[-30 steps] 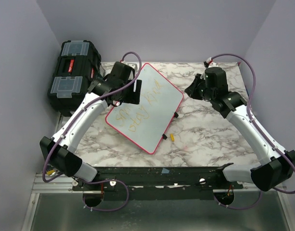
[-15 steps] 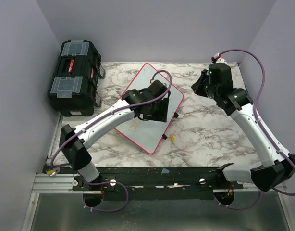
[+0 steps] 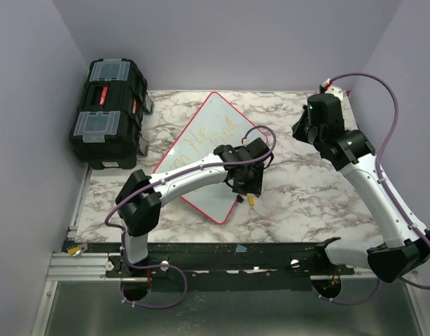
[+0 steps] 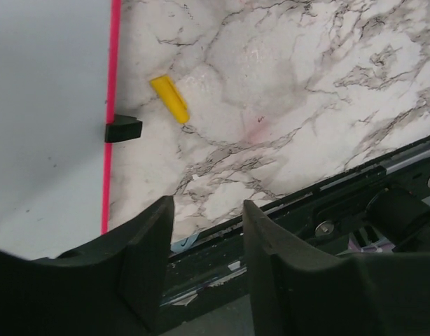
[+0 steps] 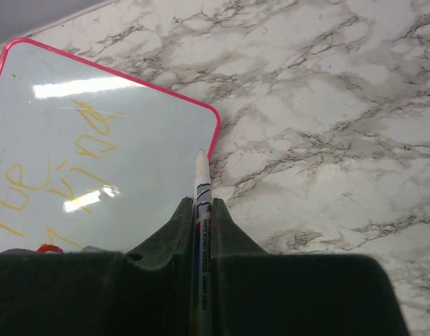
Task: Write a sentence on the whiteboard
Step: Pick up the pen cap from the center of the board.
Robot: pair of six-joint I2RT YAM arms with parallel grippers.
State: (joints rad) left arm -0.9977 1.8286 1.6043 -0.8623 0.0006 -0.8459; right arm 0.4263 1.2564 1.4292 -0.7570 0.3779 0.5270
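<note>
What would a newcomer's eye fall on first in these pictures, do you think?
First the pink-framed whiteboard lying askew mid-scene, with its yellow sentence. Then the black toolbox at far left, and the small yellow cap just off the board's clipped edge, by the open left pincer.

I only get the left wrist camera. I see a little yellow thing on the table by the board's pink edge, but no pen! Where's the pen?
Observer: The right gripper is shut on the marker, away from the whiteboard, over the far right side of the table.
Operator: Did it write anything? My bit of board is blank.
Observer: Yes, the sentence is there in yellow-orange letters, in two lines.
Operator: What else is out there?
Observer: A black toolbox sits at the far left, beside the whiteboard.
</note>
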